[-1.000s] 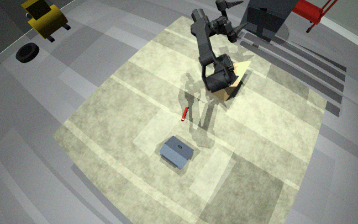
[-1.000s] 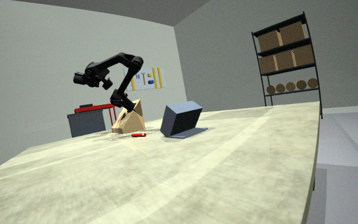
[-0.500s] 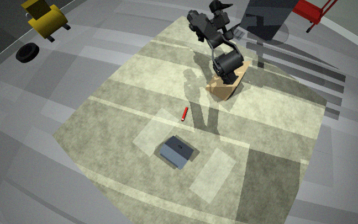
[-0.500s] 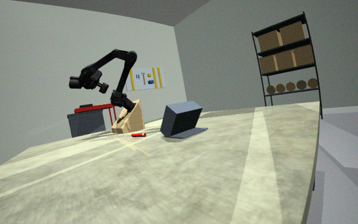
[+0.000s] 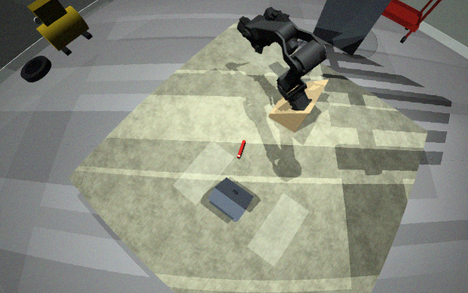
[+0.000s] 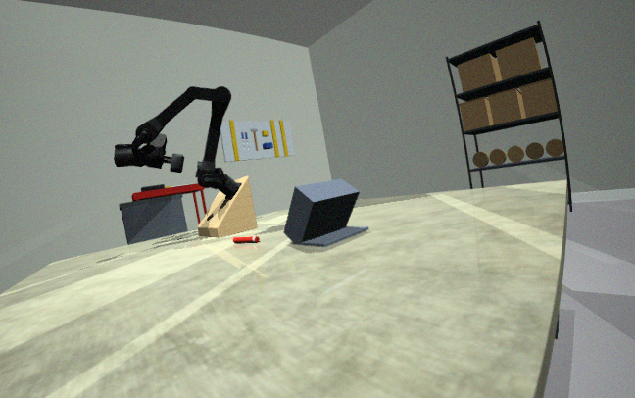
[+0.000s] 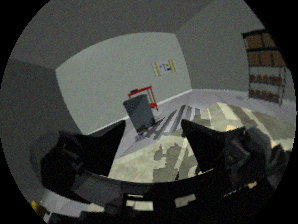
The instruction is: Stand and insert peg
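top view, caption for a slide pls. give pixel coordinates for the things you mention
Red peg [image 5: 241, 149] [image 6: 244, 239] lying on the table [image 5: 119, 245] [image 6: 314, 333], between the wooden wedge [image 5: 292, 122] [image 6: 241, 216] and blue-grey sloped block [image 5: 227, 206] [image 6: 300, 216]

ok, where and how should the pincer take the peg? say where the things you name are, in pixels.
Around the middle of the red peg [image 5: 241, 149] [image 6: 246, 239], probably from straight above, one finger along each long side. It lies flat, slim and round, with both long sides exposed; the white band marks one end.

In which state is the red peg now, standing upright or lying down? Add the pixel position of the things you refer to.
Lying down: the red peg [image 5: 241, 149] [image 6: 244, 240] rests on its side on the table [image 5: 144, 202] [image 6: 392, 304], its long side along the surface.
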Tool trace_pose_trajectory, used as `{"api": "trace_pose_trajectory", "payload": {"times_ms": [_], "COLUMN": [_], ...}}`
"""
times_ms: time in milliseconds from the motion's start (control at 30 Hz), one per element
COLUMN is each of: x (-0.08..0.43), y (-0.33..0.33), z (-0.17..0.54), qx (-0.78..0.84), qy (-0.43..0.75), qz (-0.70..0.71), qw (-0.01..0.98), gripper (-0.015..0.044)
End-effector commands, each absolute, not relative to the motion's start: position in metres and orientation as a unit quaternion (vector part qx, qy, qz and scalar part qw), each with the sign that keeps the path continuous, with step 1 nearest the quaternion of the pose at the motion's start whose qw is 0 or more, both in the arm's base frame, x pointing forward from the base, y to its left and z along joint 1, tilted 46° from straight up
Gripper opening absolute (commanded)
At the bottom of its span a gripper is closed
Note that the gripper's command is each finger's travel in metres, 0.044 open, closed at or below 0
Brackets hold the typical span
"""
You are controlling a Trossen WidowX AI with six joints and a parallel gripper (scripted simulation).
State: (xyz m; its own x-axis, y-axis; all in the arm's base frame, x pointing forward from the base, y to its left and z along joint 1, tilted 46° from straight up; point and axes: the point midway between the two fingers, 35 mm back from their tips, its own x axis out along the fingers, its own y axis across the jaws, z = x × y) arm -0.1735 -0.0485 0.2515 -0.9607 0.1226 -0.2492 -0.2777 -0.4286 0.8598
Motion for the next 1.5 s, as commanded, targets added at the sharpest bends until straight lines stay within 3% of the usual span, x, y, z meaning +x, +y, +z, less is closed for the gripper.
{"api": "trace_pose_trajectory", "payload": {"times_ms": [0, 700, 1467], "x": [-0.173, -0.135, -0.042], "y": [-0.063, -0.156, -0.232], "z": [0.25, 0.237, 0.215], "qx": [-0.099, -0.214, -0.249], "qy": [0.494, 0.273, 0.016], "qz": [0.858, 0.934, 0.915], "qw": [0.098, -0.089, -0.315], "gripper": [0.044, 0.044, 0.044]}}
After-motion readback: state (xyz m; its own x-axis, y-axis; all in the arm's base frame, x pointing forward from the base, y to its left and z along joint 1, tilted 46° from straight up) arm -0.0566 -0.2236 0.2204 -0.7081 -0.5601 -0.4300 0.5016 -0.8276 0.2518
